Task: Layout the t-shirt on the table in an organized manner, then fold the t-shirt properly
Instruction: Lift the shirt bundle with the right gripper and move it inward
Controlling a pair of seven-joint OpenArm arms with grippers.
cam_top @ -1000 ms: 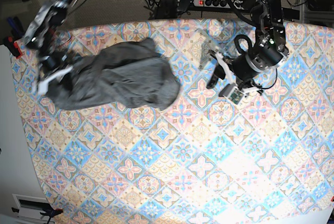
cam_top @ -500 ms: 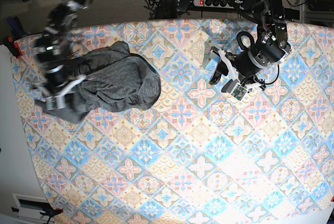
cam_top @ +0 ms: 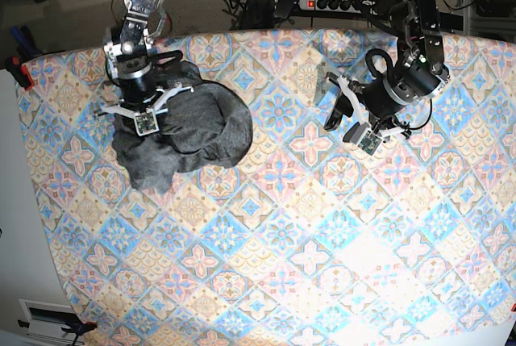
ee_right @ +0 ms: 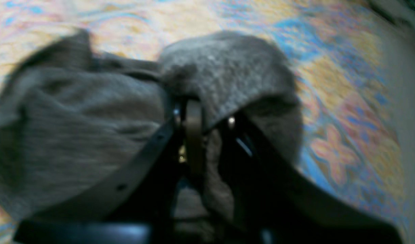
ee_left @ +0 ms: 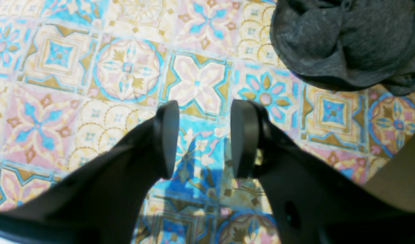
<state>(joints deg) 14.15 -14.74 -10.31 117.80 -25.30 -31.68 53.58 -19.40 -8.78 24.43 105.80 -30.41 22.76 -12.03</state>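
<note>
A crumpled t-shirt (cam_top: pixel 187 132) heaps at the far left of the patterned table (cam_top: pixel 306 265) in the base view, the only obstacle lying on the cloth. The right gripper (ee_right: pixel 207 135) holds part of that heap up above the table, its jaws closed on a fold of fabric that drapes over the fingers and blocks the wrist view ahead. Across a wide band of bare tiles, the left gripper (cam_top: pixel 339 112) hovers with its jaws parted over open cloth, the shirt's edge (ee_left: pixel 343 44) well apart from its fingertips. The near half of the table lies unobstructed from side to side.
</note>
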